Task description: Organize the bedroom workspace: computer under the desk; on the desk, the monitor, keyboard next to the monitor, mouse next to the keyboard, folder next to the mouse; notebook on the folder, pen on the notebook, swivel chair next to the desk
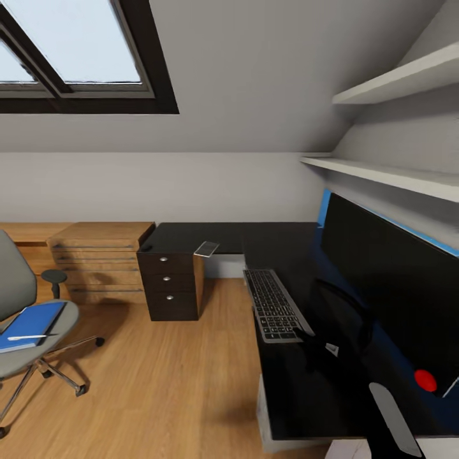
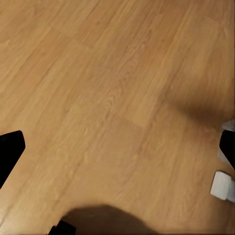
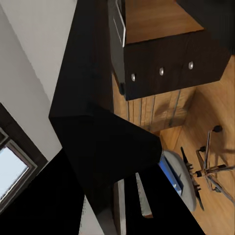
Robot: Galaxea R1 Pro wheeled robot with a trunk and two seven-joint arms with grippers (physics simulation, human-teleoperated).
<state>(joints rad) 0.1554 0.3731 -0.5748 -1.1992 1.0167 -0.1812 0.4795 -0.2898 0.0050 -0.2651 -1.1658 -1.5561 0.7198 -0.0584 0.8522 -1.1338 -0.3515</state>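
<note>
Head view: the chair (image 1: 25,319) is sitting well left of the desk (image 1: 280,248), carrying the folder (image 1: 32,325) with the pen (image 1: 29,336) lying on it; the monitor (image 1: 389,268) is resting on the desk, and the keyboard is held in the right gripper over the desk. The left arm looks the nearer to the chair.

Left wrist view: the left gripper (image 2: 117,152) is hanging spread apart over bare floor (image 2: 107,88).

Right wrist view: desk, drawers (image 3: 161,68) and chair are showing; the right gripper is closed on the keyboard.
</note>
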